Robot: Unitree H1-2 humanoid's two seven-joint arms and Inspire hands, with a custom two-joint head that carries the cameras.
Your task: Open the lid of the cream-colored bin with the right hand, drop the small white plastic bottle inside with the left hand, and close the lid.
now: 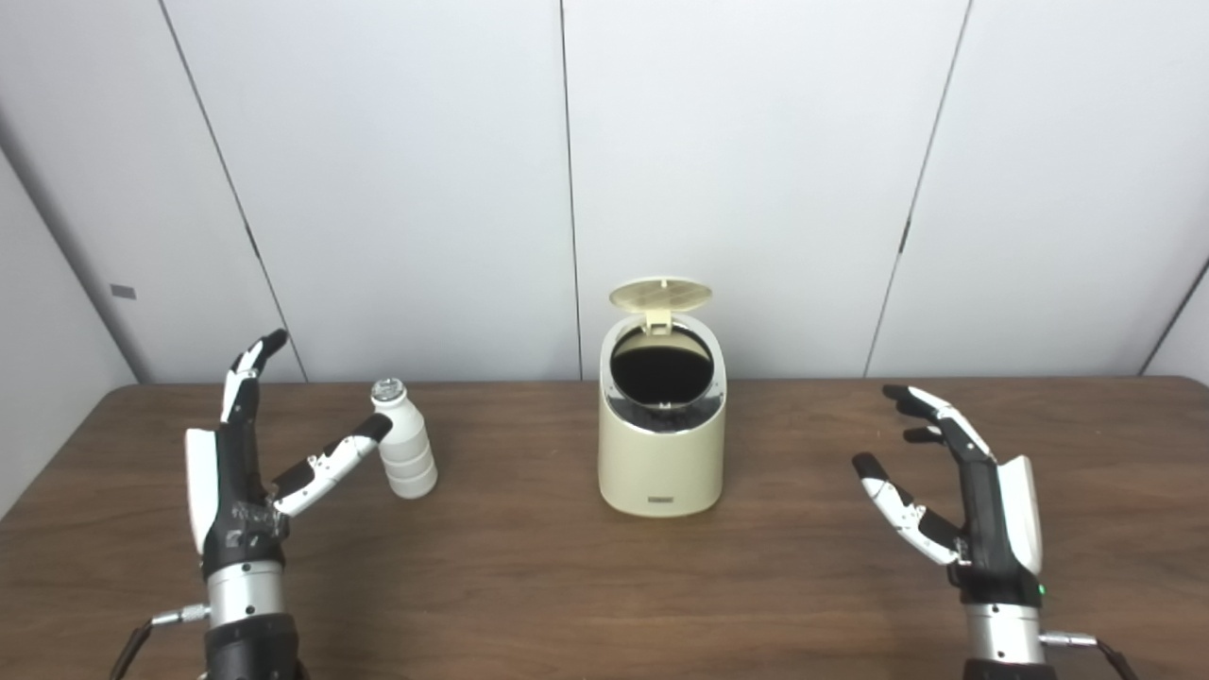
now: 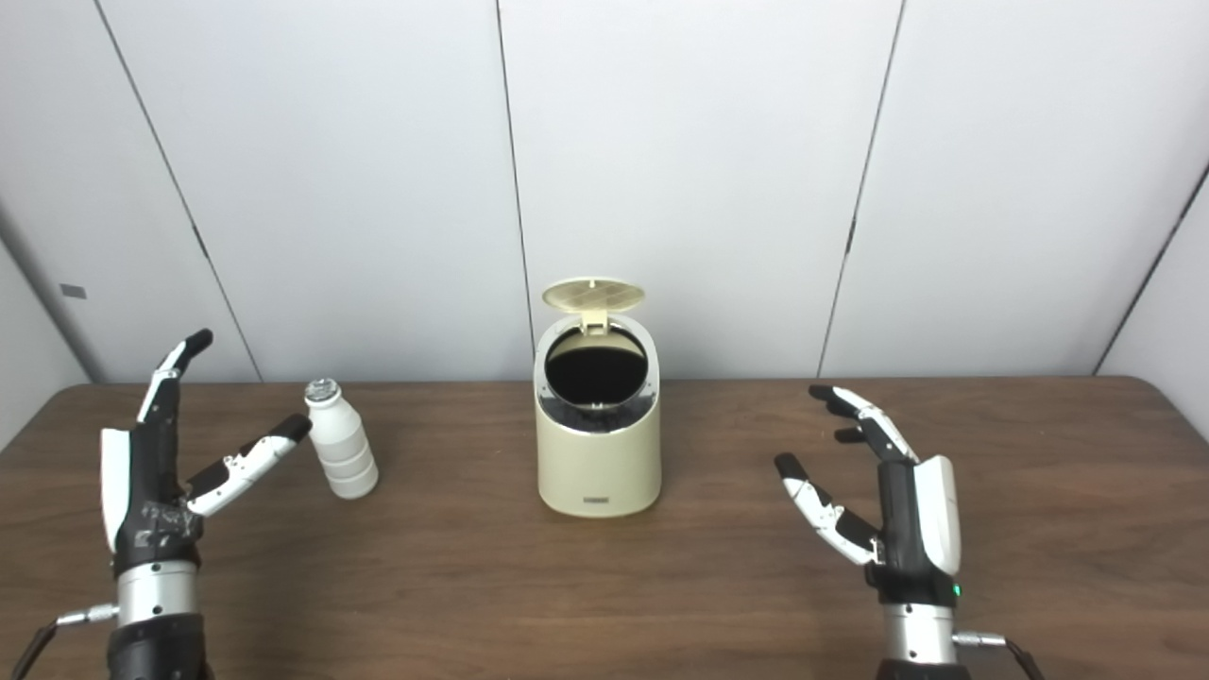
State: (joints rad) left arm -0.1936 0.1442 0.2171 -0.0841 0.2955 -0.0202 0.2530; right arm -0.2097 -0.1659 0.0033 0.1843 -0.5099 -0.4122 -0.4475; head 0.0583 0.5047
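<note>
On the brown counter (image 1: pixel 604 586) before white wall panels, the left hand (image 1: pixel 241 472) has its fingers (image 1: pixel 247 373) spread, thumb beside the white bottle (image 1: pixel 404 439), holding nothing. The right hand (image 1: pixel 954 491) waits empty and splayed, well apart from the cream bin (image 1: pixel 661 444), whose lid (image 1: pixel 660 295) stands open. I'd wrap the bottle's ribbed middle squarely before lifting.

Premises present as a laboratory or test room, not a home. Evidence: a bare wood-grain table (image 1: pixel 529 586) set against plain white wall panels (image 1: pixel 397 189) with dark vertical seams, no furnishings or decoration. 2 robot arms enter from the bottom edge, cabling exposed at the wrists. Lighting is even and indoor.
</note>
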